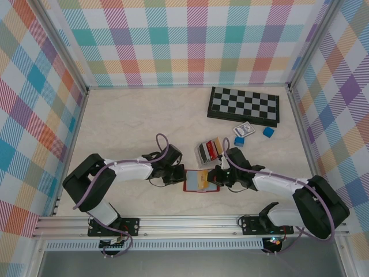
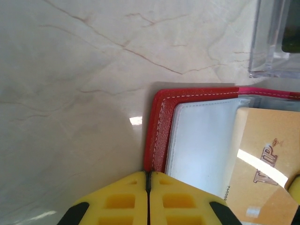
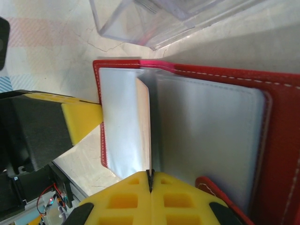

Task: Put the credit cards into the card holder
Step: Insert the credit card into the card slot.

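Note:
The red card holder (image 1: 192, 180) lies open near the table's front, its clear sleeves (image 2: 201, 140) facing up. My left gripper (image 1: 180, 175) is shut on its left red edge (image 2: 157, 126), fingertips meeting at the left gripper's (image 2: 148, 174) pinch. An orange-yellow credit card (image 1: 202, 180) marked "VIP" (image 2: 262, 173) lies tilted over the sleeves. My right gripper (image 1: 218, 176) is shut on that card's edge (image 3: 144, 126), pads closed at the right gripper's (image 3: 150, 174) pinch. More credit cards, red and orange-yellow among them, stand in a clear box (image 1: 209, 151) just behind.
A black-and-white chessboard (image 1: 244, 105) lies at the back right. A blue-and-white patterned card (image 1: 243, 129) and two blue cubes (image 1: 238, 140) (image 1: 268, 131) sit in front of it. The clear box (image 2: 276, 42) (image 3: 154, 18) is close behind the holder. Checked walls surround the table.

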`<state>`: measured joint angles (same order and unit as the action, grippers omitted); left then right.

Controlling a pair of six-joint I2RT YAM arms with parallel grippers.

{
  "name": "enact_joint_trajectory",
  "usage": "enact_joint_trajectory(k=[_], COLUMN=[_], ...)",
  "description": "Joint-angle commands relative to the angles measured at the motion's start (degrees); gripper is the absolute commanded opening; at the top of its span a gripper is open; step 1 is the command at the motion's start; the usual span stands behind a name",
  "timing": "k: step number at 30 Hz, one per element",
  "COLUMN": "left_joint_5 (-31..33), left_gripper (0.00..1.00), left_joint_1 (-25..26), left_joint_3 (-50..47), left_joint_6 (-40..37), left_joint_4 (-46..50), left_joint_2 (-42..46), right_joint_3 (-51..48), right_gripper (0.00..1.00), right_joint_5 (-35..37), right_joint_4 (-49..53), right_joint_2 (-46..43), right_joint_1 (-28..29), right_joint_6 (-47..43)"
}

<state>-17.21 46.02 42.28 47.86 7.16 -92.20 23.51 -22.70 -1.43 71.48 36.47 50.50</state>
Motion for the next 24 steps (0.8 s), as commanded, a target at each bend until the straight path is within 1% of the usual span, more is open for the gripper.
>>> enact_joint_trajectory(k=[1, 9, 12, 18, 21, 24], left_joint_5=[-3.87, -3.47, -3.16, -2.79, -2.02, -0.86], left_gripper=[0.06, 0.06, 0.06, 0.05, 0.05, 0.04], left_joint_1=[2.75, 4.61, 4.65, 4.64, 4.71, 4.64], left_joint_3=[0.41, 0.79, 1.03, 1.37, 1.38, 1.29], left_joint_6=[-0.87, 1.36, 1.35, 1.27, 1.07, 1.1], left_joint_4=[-0.85, -2.5, -2.42, -1.93, -0.94, 0.07], left_joint_2=[-2.6, -3.61, -3.6, -3.47, -3.03, -2.48], right_joint_3=[-1.62, -3.38, -2.32, -0.34, 0.43, 2.22], right_gripper=[0.01, 0.02, 0.03, 0.07, 0.1, 0.17], right_joint_5=[-0.11, -1.89, -2.79, -1.39, -0.15, 3.01], right_joint_4=[1.45, -3.28, -2.15, -2.18, -0.69, 6.4], right_joint_2=[-0.99, -0.22, 1.02, 3.71, 3.7, 1.57], right_joint_1=[0.54, 0.62, 1.0, 2.73, 2.72, 2.73], right_joint_6=[1.77, 3.71, 2.27, 2.58, 2.77, 0.85])
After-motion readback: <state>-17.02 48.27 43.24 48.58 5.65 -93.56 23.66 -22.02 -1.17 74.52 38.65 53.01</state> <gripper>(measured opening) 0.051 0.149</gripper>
